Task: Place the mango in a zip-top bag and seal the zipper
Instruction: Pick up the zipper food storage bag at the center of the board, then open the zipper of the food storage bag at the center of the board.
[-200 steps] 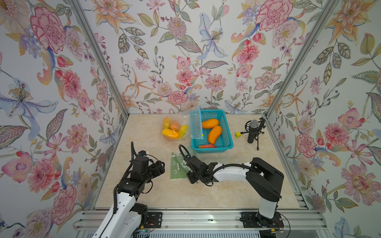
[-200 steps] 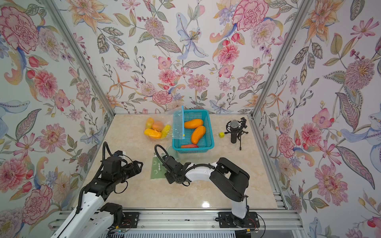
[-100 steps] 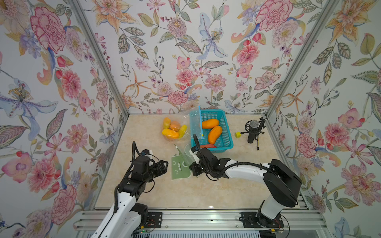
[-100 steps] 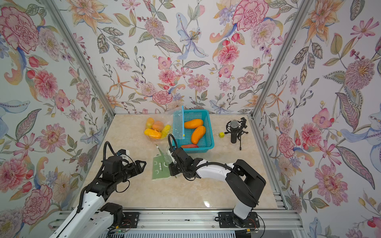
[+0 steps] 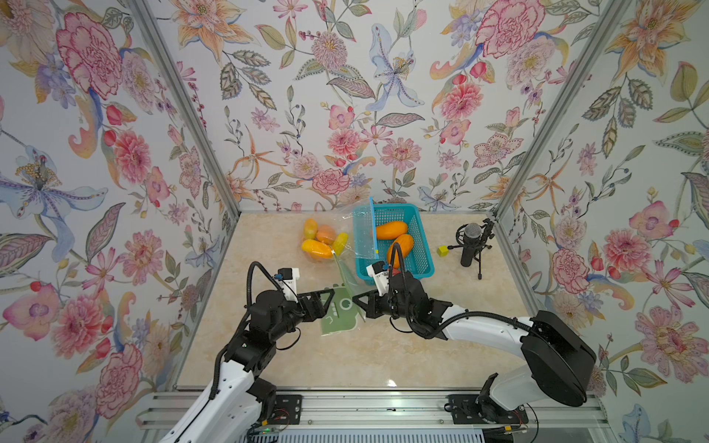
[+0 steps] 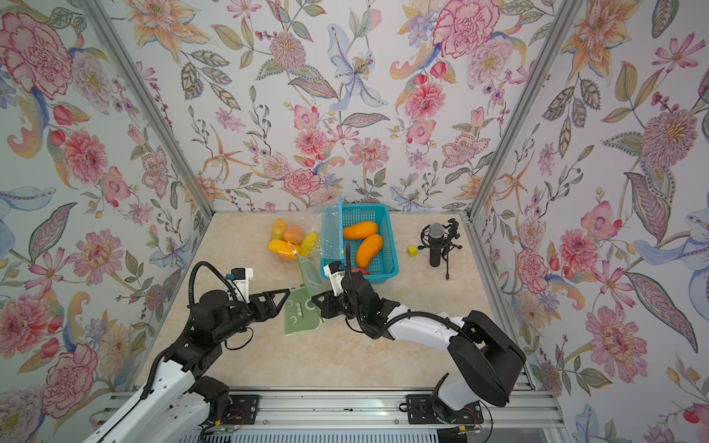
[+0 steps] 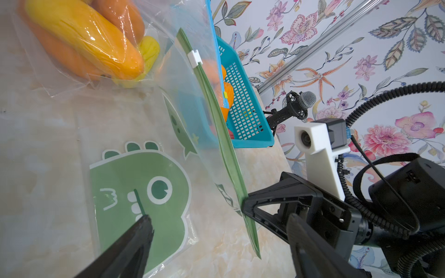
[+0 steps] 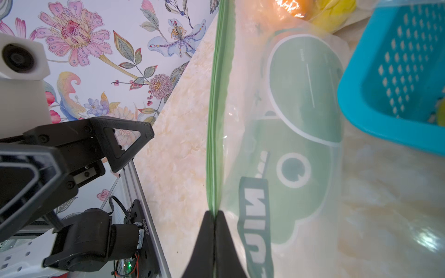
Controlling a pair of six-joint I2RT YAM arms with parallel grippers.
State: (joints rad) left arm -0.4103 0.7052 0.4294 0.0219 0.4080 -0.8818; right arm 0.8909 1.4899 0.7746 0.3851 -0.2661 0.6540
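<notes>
The zip-top bag (image 5: 339, 316) (image 6: 301, 316) is clear with a green dinosaur print (image 7: 139, 187) and lies mid-table, its green zipper strip (image 7: 224, 149) (image 8: 213, 120) lifted on edge. My right gripper (image 5: 355, 301) (image 6: 314, 301) (image 8: 214, 213) is shut on the near end of that strip. A white slider (image 7: 194, 58) sits near the strip's far end. My left gripper (image 5: 328, 302) (image 6: 284, 300) (image 7: 219, 216) is open beside the bag, holding nothing. Two orange mangoes (image 5: 391, 229) (image 5: 401, 247) lie in the blue basket (image 5: 422, 264) behind the bag.
Several yellow and orange mangoes in a clear bag (image 5: 322, 241) lie left of the basket. That bag's blue zipper (image 5: 370, 230) end leans on the basket's left rim. A microphone on a stand (image 5: 471, 245) and a yellow cube (image 5: 443, 251) are at the back right.
My right gripper has carried the bag's zipper edge up and slightly toward the basket, its arm swinging right. My left gripper has moved in toward the bag and opened wider.
</notes>
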